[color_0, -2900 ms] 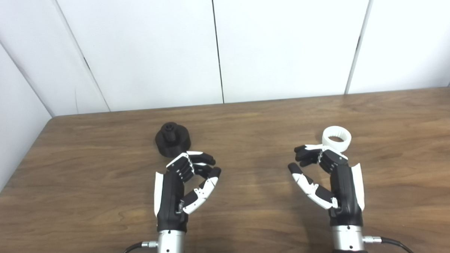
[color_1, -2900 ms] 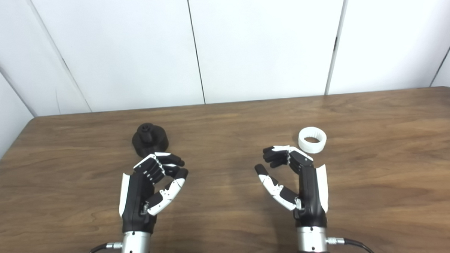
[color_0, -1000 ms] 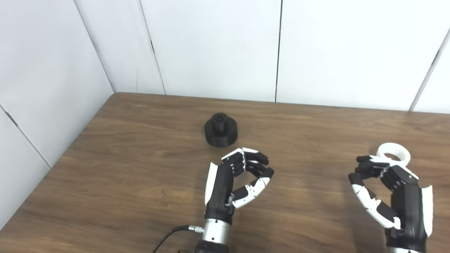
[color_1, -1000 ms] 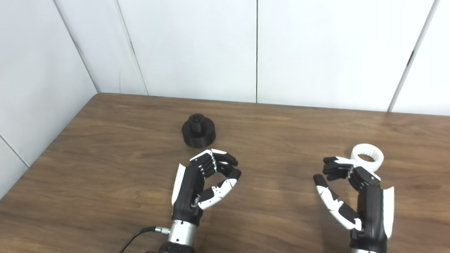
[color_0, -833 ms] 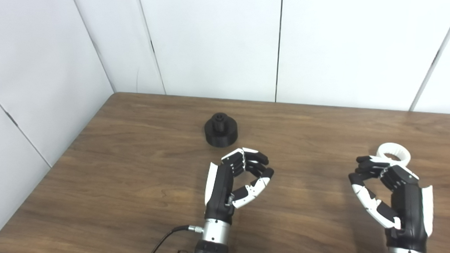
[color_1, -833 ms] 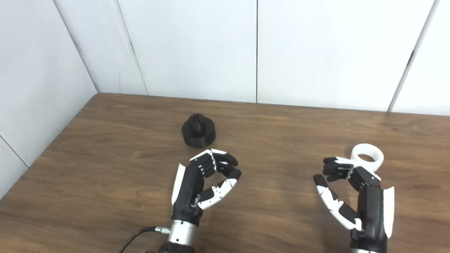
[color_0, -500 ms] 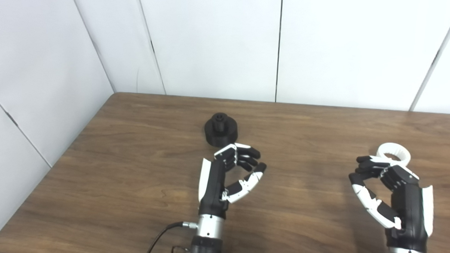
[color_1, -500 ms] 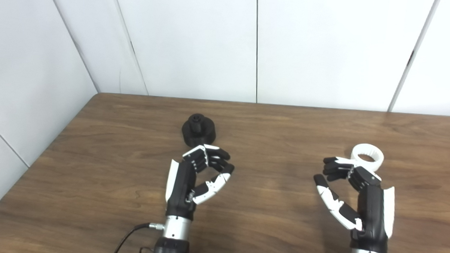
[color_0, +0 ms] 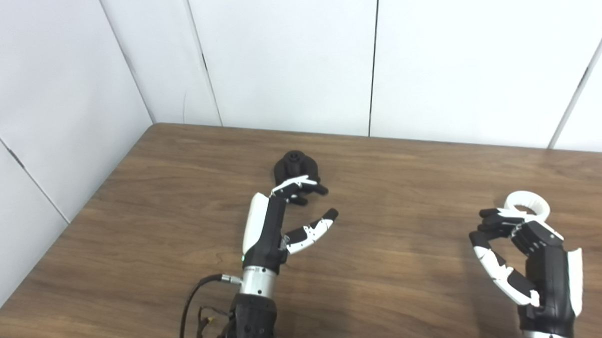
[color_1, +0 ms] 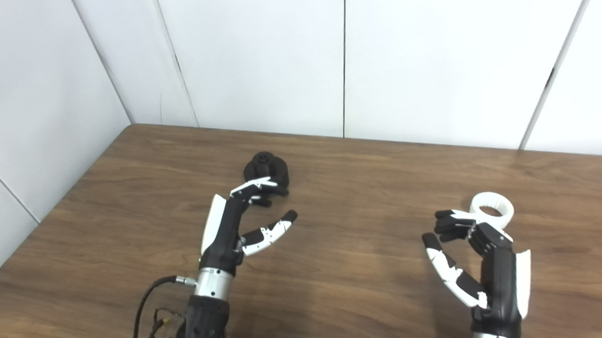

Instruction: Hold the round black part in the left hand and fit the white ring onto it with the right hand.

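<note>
The round black part (color_0: pixel 295 165) sits on the wooden tabletop (color_0: pixel 409 265) toward the far left, a squat disc with a small knob rising from its middle. The left robot hand (color_0: pixel 295 209) is spread wide and holds nothing, its fingers (color_0: pixel 301 185) reaching over the near edge of the part and the thumb stretched out to the side, apart from it; whether the fingers touch the part cannot be told from either view. The white ring (color_1: pixel 491 210) lies flat on the tabletop well to the right, just beyond the right robot hand (color_1: pixel 476 253), whose fingers are curled loosely with the thumb apart, holding nothing. Both pieces look like rigid plastic, probably printed, so they should be light and stiff, not fragile, though smooth enough to slide on the wood if pushed sideways. The black part seems best taken around its wide base, fingers on one side and thumb on the other, leaving the knob and top face free for the ring. The ring looks ridged on its inner wall, so the safer hold is likely on its outer rim, pinched across, kept level for the fit
</note>
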{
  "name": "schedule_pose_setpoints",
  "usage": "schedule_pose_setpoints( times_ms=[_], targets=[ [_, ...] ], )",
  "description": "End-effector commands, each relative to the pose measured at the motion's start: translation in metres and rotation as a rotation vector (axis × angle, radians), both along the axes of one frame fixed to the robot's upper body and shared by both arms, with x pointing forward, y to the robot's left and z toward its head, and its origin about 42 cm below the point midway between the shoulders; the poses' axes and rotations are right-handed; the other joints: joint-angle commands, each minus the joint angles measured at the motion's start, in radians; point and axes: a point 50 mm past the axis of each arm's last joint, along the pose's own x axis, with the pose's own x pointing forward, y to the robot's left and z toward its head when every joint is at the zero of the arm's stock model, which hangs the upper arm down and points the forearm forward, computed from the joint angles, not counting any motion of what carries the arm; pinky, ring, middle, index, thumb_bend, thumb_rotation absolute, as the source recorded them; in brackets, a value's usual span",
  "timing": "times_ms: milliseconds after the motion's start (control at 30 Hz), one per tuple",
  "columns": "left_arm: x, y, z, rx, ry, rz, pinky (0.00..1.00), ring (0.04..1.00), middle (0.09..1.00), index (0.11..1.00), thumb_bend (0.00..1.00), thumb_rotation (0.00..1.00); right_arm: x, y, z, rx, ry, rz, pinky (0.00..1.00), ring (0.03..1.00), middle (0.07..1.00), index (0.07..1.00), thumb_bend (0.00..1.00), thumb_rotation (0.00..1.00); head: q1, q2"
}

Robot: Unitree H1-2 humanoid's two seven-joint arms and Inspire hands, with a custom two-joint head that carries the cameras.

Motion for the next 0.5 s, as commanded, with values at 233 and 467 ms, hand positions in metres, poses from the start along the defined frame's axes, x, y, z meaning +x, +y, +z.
schedule_pose_setpoints(
  times_ms=[233,467],
  targets=[
    [0.02,0.015,0.033,0.19,-0.016,0.064,0.76,0.882,0.888,0.843,0.62,0.34,-0.001,-0.011,-0.005,-0.032,-0.001,0.002,0.45,0.529,0.607,0.498,0.5,0.15,0.0,0.0],
    [0.032,0.027,0.04,0.267,0.025,0.105,0.76,0.897,0.926,0.896,0.69,0.41,0.0,-0.012,-0.005,-0.043,-0.001,0.003,0.46,0.541,0.612,0.498,0.5,0.15,0.0,0.0]
  ],
)
